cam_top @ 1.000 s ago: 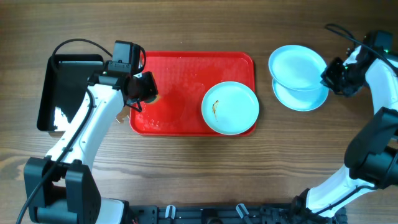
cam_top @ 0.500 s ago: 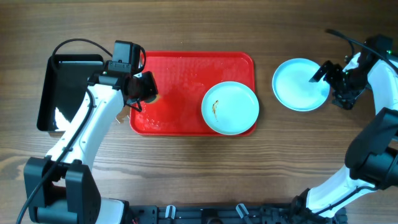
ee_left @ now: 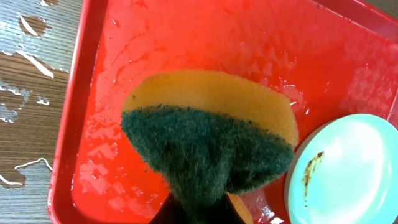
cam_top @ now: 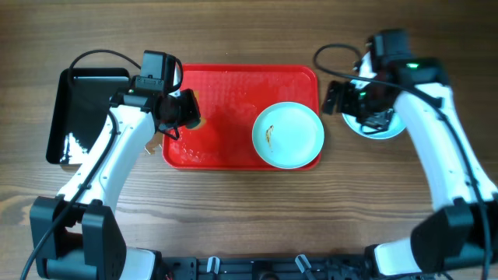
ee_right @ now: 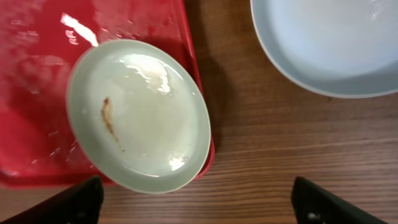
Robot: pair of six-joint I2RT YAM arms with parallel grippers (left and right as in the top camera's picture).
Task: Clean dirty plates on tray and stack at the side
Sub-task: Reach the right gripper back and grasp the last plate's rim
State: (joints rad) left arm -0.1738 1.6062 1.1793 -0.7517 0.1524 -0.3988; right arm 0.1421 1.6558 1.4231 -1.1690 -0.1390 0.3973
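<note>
The red tray [cam_top: 226,148] lies mid-table, wet. One plate [cam_top: 288,134] with a brown smear rests in its right end, also seen as the plate [ee_left: 348,174] and the plate [ee_right: 140,115]. Clean plates [cam_top: 387,129] are stacked on the table right of the tray, partly hidden by my right arm; the stacked plates [ee_right: 329,43] show top right in the right wrist view. My left gripper [cam_top: 185,113] hovers over the tray's left part, shut on a yellow-green sponge [ee_left: 208,137]. My right gripper [cam_top: 342,105] hangs open and empty between the tray and the stack, its fingertips [ee_right: 81,199] wide apart.
A black tray [cam_top: 78,109] stands at the far left of the wooden table. Water drops [ee_left: 31,56] lie on the wood beside the red tray's left rim. A cable runs over the right arm [cam_top: 436,148].
My right gripper opened and let a plate go onto the stack, then swung left toward the tray. The left arm and sponge stayed put.
</note>
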